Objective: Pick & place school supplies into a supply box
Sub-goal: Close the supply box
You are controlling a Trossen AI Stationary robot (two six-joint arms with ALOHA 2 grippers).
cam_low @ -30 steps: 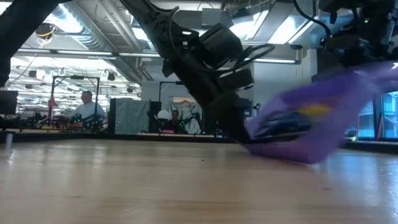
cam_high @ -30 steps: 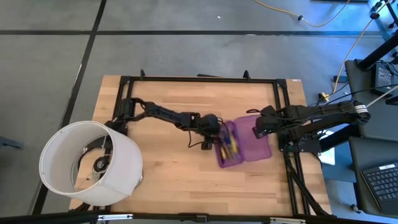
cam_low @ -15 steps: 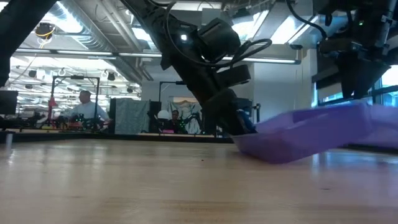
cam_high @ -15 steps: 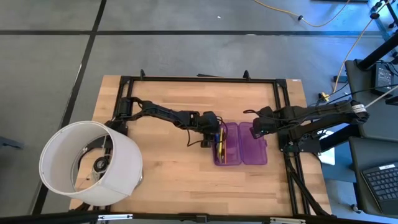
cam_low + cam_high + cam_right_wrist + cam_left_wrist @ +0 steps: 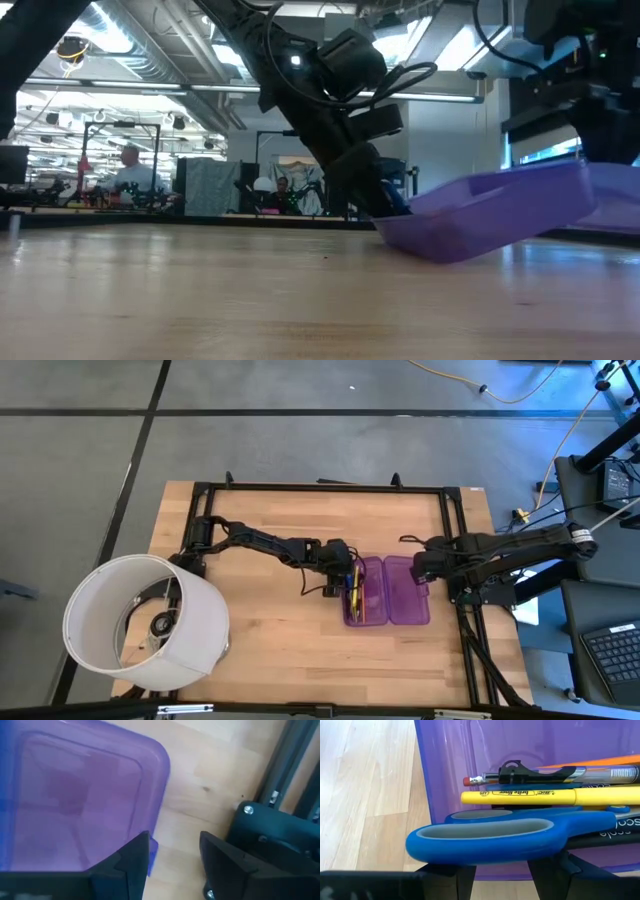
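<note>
I see the purple supply box [image 5: 386,591] lying open right of centre in the high view, on the wooden table [image 5: 270,630]. My left wrist view shows its contents: blue-handled scissors [image 5: 520,837], a yellow highlighter [image 5: 550,796] and a pencil [image 5: 475,780]. The left gripper [image 5: 345,582] pinches the box's left wall, jaws part open. The right gripper [image 5: 172,855] sits at the lid's corner, jaws parted, holding nothing. A white lampshade [image 5: 145,622] fills the lower left.
</note>
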